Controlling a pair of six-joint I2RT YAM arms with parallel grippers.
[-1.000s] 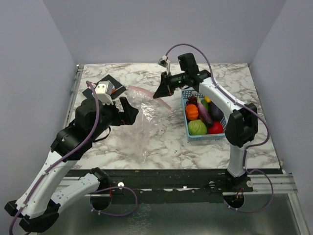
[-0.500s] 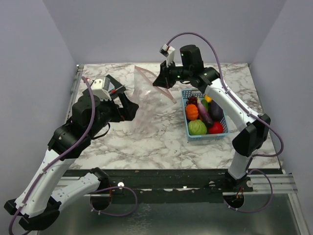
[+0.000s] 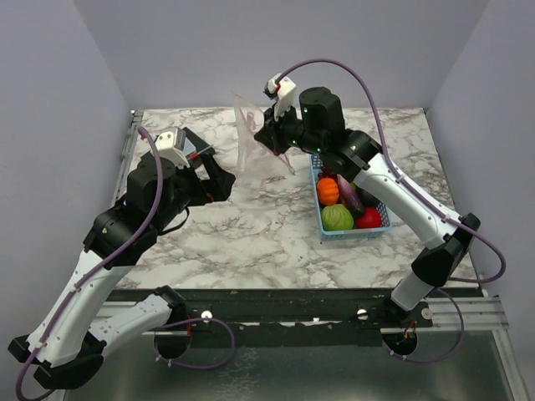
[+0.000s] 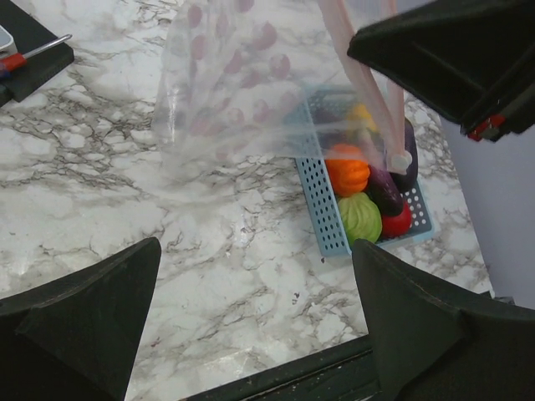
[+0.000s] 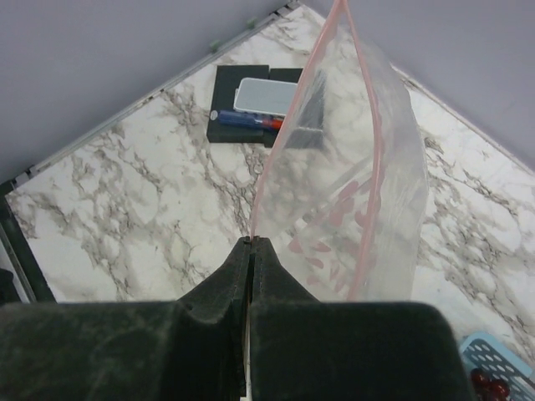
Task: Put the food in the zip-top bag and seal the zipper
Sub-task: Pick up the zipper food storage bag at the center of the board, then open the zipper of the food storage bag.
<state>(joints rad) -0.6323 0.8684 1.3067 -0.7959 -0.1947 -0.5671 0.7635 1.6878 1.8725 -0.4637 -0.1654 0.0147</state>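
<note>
My right gripper point(image 3: 264, 139) is shut on the mouth edge of the clear zip-top bag point(image 3: 248, 134) and holds it off the table at the back middle. In the right wrist view the jaws pinch the pinkish-red zipper point(image 5: 272, 163) and the bag point(image 5: 351, 175) hangs open beyond my right gripper point(image 5: 252, 242). My left gripper point(image 3: 216, 182) is open and empty, left of the bag. The left wrist view shows the bag point(image 4: 234, 92) hanging ahead of my left gripper point(image 4: 255, 276). The food point(image 3: 338, 200) lies in the light-blue basket point(image 3: 351, 231): orange pumpkin point(image 4: 347, 175), green cabbage point(image 4: 361, 217), red tomato point(image 4: 397, 221), purple eggplants.
A black tray point(image 3: 180, 144) with a white case and a red-handled tool lies at the back left. The basket stands right of centre. Bare marble point(image 3: 251, 234) lies between the arms. Walls enclose the table on three sides.
My right gripper has lifted the bag off the table and carried it almost straight up. My left gripper has barely moved, still open.
</note>
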